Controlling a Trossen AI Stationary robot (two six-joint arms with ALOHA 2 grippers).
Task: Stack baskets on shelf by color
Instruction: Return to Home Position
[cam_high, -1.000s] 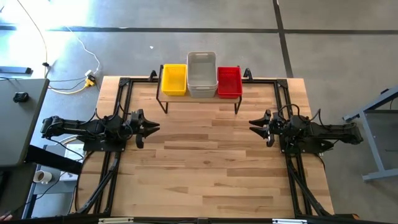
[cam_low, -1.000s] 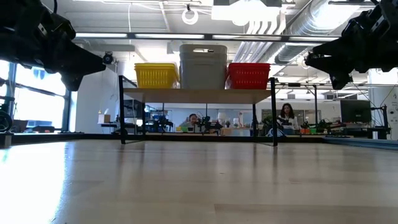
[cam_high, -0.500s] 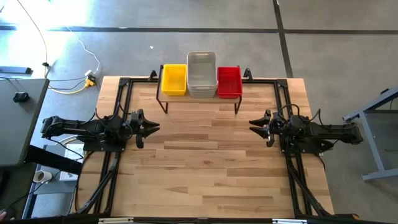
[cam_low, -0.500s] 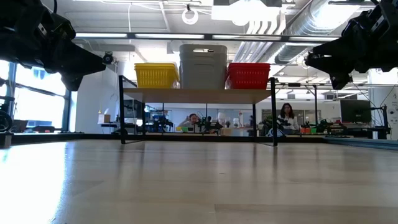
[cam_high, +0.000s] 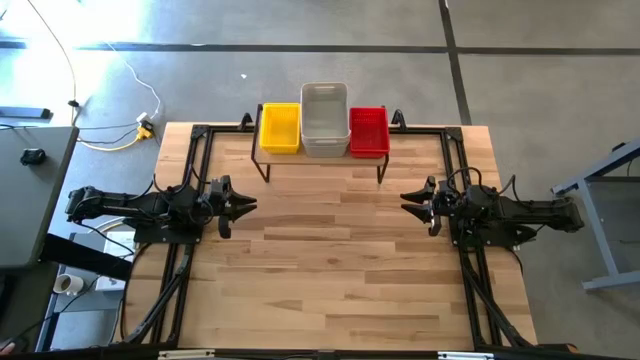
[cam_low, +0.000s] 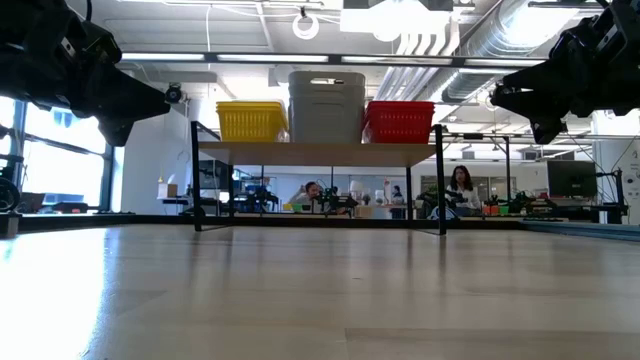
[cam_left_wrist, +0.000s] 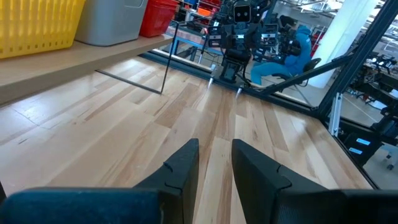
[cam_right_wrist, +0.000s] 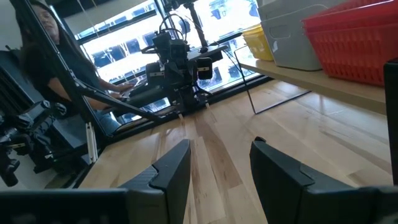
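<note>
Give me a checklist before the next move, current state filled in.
1. Yellow stack on the shelf, at the left-arm end: ok.
2. Grey stack in the middle, red stack at the right-arm end: ok.
3. Three baskets in each stack: cannot tell.
4. Left gripper open, holding nothing, above the table on its left side: ok.
5. Right gripper open, holding nothing, on the table's right side: ok.
6. Both grippers apart from the shelf: ok.
</note>
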